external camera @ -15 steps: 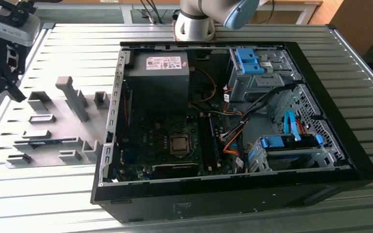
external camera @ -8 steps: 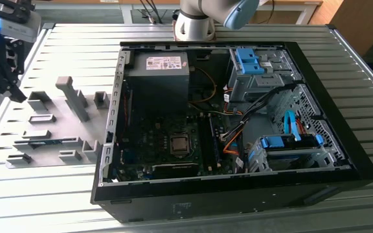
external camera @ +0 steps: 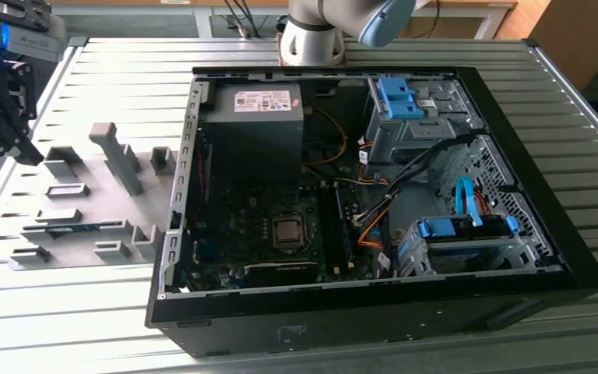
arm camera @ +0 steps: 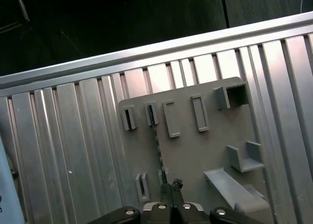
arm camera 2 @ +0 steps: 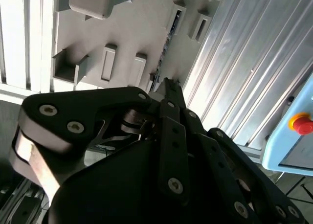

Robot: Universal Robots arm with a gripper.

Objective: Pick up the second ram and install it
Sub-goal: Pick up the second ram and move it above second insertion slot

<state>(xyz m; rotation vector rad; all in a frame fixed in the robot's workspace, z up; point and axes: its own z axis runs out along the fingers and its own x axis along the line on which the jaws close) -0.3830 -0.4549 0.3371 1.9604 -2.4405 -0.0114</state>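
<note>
Gripper [arm camera: 172, 187] tips pressed together, hovering over the holder plate [arm camera: 195, 155], clear of the ram [arm camera: 158, 150]. Ram sits on edge in the plate's slots (thin dark strip in both wrist views), on the exterior view's left of the PC case [external camera: 382, 312].

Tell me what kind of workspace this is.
Probably a robotics lab bench for computer assembly: an open desktop computer case with its motherboard exposed lies on a ribbed metal table, with a grey holder plate for parts beside it and the robot arm's base behind.
</note>
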